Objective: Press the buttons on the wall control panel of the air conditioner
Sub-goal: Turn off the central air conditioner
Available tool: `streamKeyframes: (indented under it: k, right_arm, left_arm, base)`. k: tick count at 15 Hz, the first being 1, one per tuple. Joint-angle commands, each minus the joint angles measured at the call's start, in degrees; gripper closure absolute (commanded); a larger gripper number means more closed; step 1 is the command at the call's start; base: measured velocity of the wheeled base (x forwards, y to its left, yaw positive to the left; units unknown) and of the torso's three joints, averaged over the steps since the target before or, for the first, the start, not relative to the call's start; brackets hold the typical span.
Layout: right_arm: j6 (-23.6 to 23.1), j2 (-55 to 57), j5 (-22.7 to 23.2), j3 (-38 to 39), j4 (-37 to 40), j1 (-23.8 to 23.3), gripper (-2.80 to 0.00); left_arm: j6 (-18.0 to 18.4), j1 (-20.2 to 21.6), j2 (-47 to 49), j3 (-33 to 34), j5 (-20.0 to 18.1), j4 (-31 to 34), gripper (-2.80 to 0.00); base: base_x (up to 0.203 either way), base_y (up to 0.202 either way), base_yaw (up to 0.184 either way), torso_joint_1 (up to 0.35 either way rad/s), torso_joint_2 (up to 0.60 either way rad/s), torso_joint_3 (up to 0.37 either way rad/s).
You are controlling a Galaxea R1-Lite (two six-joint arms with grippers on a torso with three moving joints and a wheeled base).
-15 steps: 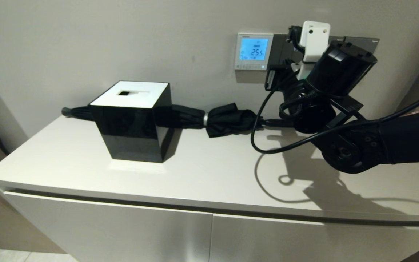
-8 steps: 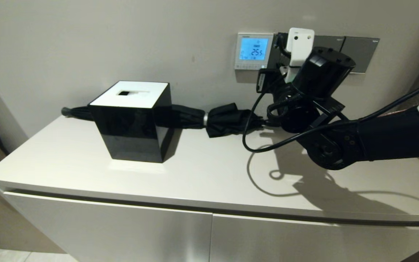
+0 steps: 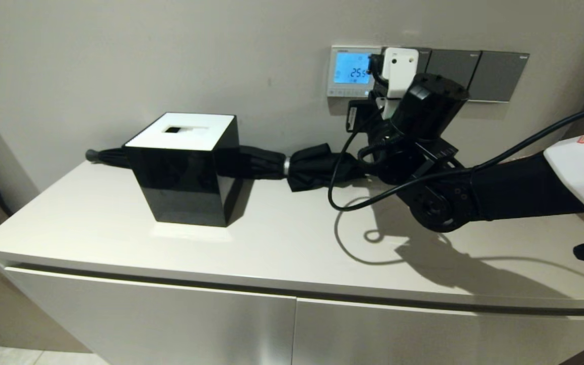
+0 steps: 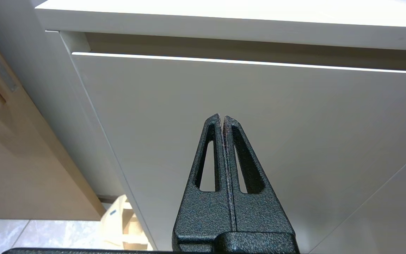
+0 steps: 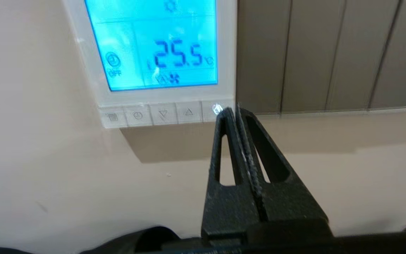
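Note:
The air conditioner's wall control panel [image 3: 345, 71] is a white-framed thermostat on the wall, its screen lit blue and reading 25.5 [image 5: 153, 46]. A row of pale buttons [image 5: 150, 114] runs along its lower edge; the rightmost one [image 5: 217, 109] glows white. My right gripper [image 5: 233, 110] is shut and empty, its tip at the panel's lower right corner, right beside the glowing button. In the head view the right wrist [image 3: 426, 109] covers the panel's right edge. My left gripper [image 4: 222, 118] is shut, parked low in front of the cabinet door.
Dark grey switch plates [image 3: 474, 68] sit on the wall right of the panel. On the white cabinet top [image 3: 271, 238] stand a black tissue box [image 3: 185, 167] and a folded black umbrella [image 3: 317, 165]. A black cable [image 3: 342, 203] hangs in a loop from the right arm.
My right arm has moved left and closer to the wall, from in front of the switch plates to the panel's right edge. The left arm has not moved.

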Motion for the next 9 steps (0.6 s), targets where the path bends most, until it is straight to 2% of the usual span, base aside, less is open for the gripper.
streamKeyframes:
  k: [1,9]
  right_arm:
    - [-0.09,0.88,0.25,-1.43,0.4,0.01,0.0]
    - [0.0,1.36,1.03,-1.54,0.55,-0.16,0.0]
  left_arm:
    - [0.0,0.02,0.0,0.0,-0.01,0.04,0.0]
    - [0.0,0.02,0.0,0.0,-0.01,0.04,0.0]
  base:
    - [0.0,0.0,0.0,0.0,0.0,0.0]
    - [0.0,0.0,0.0,0.0,0.0,0.0]
